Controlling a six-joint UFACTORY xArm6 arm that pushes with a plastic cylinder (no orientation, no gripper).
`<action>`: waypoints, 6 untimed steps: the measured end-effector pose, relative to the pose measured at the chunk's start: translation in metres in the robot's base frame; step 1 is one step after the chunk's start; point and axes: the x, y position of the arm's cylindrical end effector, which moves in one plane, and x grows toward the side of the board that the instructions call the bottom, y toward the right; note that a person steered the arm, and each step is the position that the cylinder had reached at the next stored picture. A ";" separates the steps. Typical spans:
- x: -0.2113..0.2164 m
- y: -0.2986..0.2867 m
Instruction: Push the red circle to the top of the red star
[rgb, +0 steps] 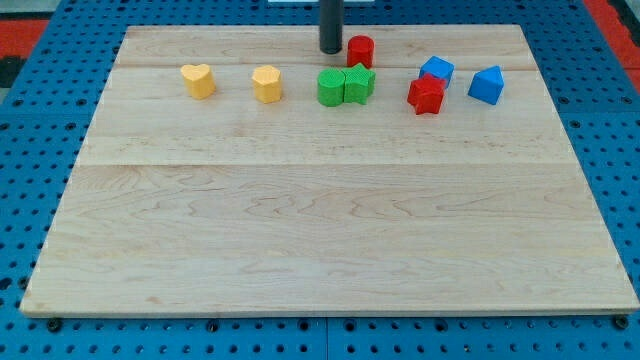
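Blocks line up along the top of the wooden board (300, 220), so here we go from the view's left: yellow heart (198, 81) sits alone, then a yellow hexagon-like block (267, 84) a little to its right, the two apart. Next comes my tip (331, 50), a plain dark rod with no claw to open or close, planted near the board's top edge, just above the green pair and just left of the red circle (360, 50), close enough that I cannot tell whether they touch. Below it a green round block (331, 88) and a green star-like block (359, 83) press side by side. Further right, the red star (426, 95) stands lower, touching the blue block (436, 70) behind it. Last, another blue block (487, 85) stands by itself near the view's right.
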 end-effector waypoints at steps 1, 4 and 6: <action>0.002 0.066; 0.038 0.084; 0.034 0.061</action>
